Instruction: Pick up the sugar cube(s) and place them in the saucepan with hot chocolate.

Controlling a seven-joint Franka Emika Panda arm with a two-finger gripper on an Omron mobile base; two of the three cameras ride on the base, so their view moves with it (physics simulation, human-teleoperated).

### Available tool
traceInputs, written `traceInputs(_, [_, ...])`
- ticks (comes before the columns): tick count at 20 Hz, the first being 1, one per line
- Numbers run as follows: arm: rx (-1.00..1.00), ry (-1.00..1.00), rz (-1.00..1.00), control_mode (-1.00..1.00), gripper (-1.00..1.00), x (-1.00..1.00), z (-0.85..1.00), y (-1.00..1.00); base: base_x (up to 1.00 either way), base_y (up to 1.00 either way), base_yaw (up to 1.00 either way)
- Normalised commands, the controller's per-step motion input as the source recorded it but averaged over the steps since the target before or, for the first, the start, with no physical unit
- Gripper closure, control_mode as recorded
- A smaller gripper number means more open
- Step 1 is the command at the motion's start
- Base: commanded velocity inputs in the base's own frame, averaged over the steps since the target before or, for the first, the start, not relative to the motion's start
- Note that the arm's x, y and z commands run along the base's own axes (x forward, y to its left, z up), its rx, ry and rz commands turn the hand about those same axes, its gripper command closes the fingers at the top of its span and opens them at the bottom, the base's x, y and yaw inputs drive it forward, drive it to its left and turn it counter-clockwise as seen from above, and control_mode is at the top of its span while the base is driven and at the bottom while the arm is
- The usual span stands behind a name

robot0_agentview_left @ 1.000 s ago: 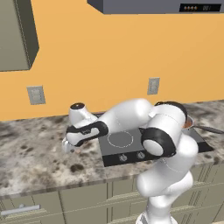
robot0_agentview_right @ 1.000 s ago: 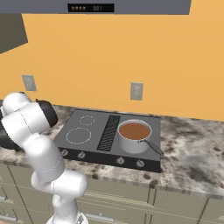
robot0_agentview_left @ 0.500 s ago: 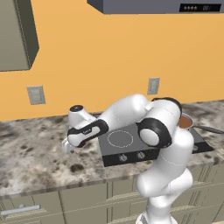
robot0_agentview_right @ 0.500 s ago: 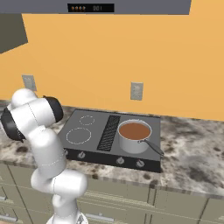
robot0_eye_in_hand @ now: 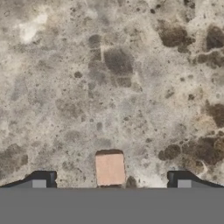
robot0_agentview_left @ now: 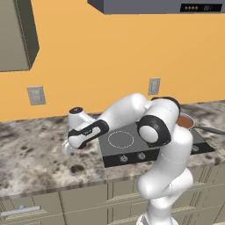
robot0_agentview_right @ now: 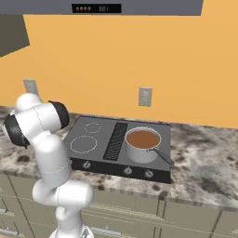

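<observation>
Nearest the cameras runs a row of pale drawers under the granite counter, and the white arm rises in front of them. In the left base view the arm bends left and low over the counter, its hand ending just above the stone to the left of the cooktop; the gripper there is small and its fingers are hard to make out. In the hand view the gripper looks straight down at the mottled stone, its two dark fingertips spread wide and well apart, holding nothing. The cube, pale pinkish, lies on the counter between the fingertips, touching neither. It is too small to pick out in either base view. To the right, in the right base view, the black cooktop carries two white burner rings on its left half and a row of knobs along its near edge. The pan stands on the cooktop's right half, upright, with reddish-brown liquid inside and its thin dark handle pointing near and right. The pan is well apart from the gripper. Behind everything is an orange wall with pale outlets and a grey hood high up.
</observation>
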Motion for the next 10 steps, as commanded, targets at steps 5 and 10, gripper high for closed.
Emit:
traceInputs(5, [0.00, 0.00, -0.01, -1.00, -1.00, 0.00, -0.21, 0.00, 0.00, 0.00, 0.00])
traceInputs(10, [0.00, 0.00, 0.00, -1.00, -1.00, 0.05, -0.17, 0.02, 0.00, 0.00, 0.00])
